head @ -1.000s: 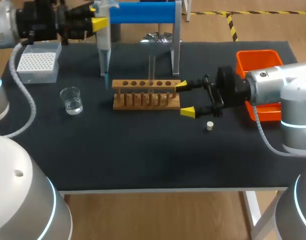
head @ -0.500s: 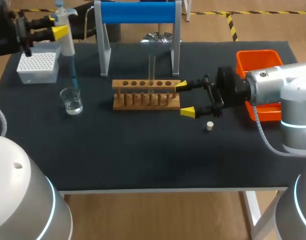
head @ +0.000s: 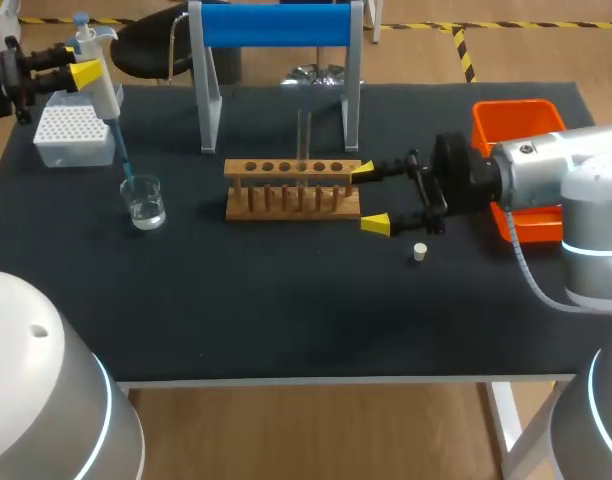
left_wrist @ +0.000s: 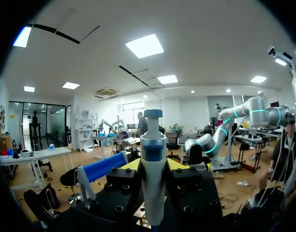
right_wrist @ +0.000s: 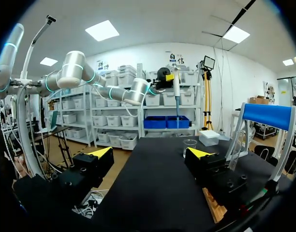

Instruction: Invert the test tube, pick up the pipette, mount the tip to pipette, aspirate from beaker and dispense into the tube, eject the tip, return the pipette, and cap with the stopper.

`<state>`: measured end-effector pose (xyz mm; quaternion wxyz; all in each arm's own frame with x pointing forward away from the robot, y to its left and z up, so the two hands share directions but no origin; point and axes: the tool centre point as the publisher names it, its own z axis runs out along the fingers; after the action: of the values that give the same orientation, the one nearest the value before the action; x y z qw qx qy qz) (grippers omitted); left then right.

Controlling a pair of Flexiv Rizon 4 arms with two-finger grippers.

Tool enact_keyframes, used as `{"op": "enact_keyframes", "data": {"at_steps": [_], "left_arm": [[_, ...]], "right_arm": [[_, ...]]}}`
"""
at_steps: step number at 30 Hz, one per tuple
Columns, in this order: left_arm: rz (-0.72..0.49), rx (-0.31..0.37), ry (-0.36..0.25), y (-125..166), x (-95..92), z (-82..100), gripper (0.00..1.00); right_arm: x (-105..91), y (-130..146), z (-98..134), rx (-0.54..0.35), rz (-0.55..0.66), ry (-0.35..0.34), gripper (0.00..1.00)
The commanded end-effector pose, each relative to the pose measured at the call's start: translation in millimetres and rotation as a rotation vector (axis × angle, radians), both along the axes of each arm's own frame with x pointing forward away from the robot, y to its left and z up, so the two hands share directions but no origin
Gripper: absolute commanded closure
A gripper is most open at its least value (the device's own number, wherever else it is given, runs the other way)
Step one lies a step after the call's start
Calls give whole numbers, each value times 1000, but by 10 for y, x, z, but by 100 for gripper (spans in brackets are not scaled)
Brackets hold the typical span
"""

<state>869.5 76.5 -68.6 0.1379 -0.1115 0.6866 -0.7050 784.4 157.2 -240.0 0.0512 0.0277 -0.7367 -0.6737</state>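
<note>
Left gripper (head: 84, 72) is clamped on the pipette (head: 101, 85) body, with both yellow fingers against it in the left wrist view. The pipette leans, and its blue tip (head: 122, 160) points down at the beaker (head: 144, 203). The tip's end sits about at the rim; I can't tell whether it's wet yet. The tip box (head: 74, 135) is just behind the beaker.

Step in hand looks like aspirate. To do it well:
- straighten the pipette toward vertical before going down, so the tip doesn't scrape the glass wall
- the liquid is shallow, only the bottom of the beaker, so the tip has to go deep but stop short of the base
- press the plunger before the tip goes under and release it slowly, or it pulls in air
- lift straight up, clear of the rim, before moving across

The target is the test tube (head: 304, 135), upright in the rack (head: 293, 190) in front of the blue stand (head: 276, 25) — a narrow mouth, so centre carefully.

Right gripper (head: 369, 197) is spread wide at the rack's right end, holding nothing. The stopper (head: 419, 252) lies loose on the table just beside it, and the orange bin (head: 516, 115) is further right.
</note>
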Motion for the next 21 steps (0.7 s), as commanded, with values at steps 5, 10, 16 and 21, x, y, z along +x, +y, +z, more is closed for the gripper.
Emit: {"op": "enact_keyframes", "data": {"at_steps": [5,10,16,21], "left_arm": [[-30,-1,16,5,208,-70,100],[-30,0,24,28,270,-90,100],[-30,2,28,50,324,-96,100],[-33,1,29,61,364,-107,100]], "right_arm": [[-5,-4,6,-2,-1,0,0],[-5,-4,6,-2,-1,0,0],[-5,-4,6,-2,-1,0,0],[-5,-4,6,-2,-1,0,0]]}}
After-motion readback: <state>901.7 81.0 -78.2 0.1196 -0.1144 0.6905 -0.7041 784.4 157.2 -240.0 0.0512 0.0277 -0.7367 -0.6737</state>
